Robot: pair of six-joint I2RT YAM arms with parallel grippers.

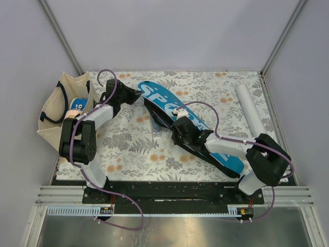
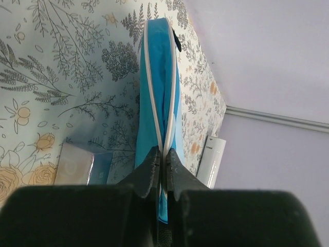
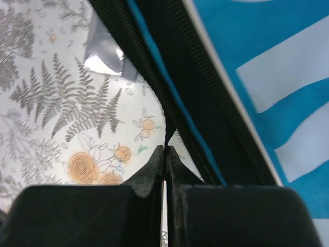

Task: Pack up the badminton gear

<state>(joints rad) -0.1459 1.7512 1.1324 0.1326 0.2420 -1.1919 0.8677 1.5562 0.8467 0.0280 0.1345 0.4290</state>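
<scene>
2 pairs of jaws, on your left gripper (image 2: 162, 152) and right gripper (image 3: 164, 149), pinch the edge of the blue cover (image 1: 159, 98), which lies diagonally from the far side of the table (image 1: 128, 149) to its near-right corner, seemingly not yet zipped, and the white tube (image 1: 250, 108) by the right edge is unpacked.

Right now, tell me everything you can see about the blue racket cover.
The cover is racket-shaped, bright blue fabric with white SPORT lettering and stripes, white piping and a black zipper band along its edge. It lies diagonally across the flowered table, wide end far left, narrow end near right. The left gripper is shut on the wide end's rim, holding that end up on edge. The right gripper is shut on a thin flap of the black edge near the middle.
</scene>
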